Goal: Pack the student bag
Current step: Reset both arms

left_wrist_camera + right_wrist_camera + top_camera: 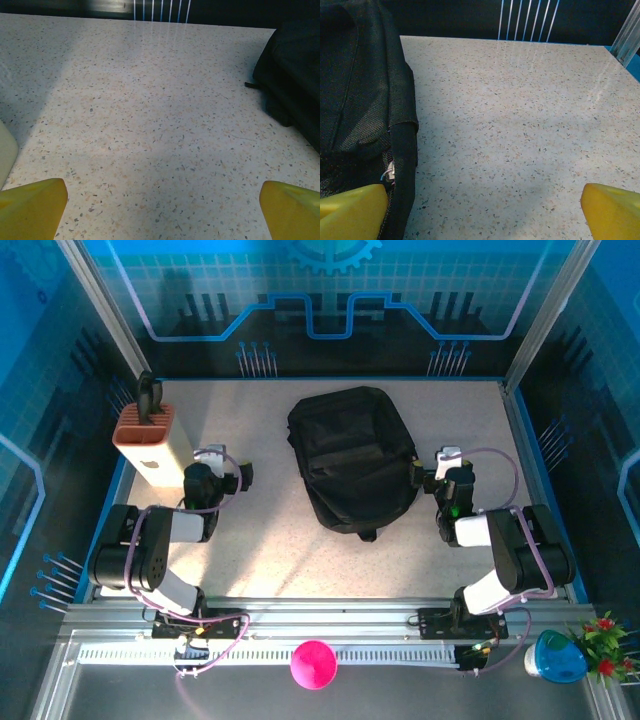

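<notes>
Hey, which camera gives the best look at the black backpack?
The top external view: the whole student bag lies fully in frame, outline complete. The left wrist view catches a dark corner at its right edge; the right wrist view shows one side and a zipper close up.

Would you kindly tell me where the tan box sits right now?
In the top view, the tan box stands at the far-left side of the table, just left of the left gripper and well left of the student bag.

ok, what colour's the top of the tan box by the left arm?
The tan box's top is orange-brown; it shows best in the top external view.
</notes>
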Available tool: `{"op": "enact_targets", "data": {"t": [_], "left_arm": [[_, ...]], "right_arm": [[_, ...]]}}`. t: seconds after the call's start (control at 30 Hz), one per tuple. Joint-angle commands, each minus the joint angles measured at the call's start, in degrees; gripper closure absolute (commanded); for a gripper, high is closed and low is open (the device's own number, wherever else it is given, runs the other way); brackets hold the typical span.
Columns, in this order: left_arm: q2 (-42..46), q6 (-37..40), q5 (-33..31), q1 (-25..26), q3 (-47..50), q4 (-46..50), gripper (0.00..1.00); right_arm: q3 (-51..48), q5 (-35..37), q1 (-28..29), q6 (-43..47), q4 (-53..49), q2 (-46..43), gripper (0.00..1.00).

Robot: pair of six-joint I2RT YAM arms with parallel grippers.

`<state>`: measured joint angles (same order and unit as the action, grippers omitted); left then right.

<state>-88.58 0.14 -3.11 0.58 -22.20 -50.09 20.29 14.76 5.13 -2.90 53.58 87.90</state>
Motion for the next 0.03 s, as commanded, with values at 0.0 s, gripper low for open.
{"op": "enact_targets", "data": {"t": [0.0], "left_arm": [[-0.57,0.3,0.48,-0.4,-0.08,-2.12,0.01]], "right_arm": [[0.89,1.18,0.11,0.95,0.77,0.52,0.0]]}}
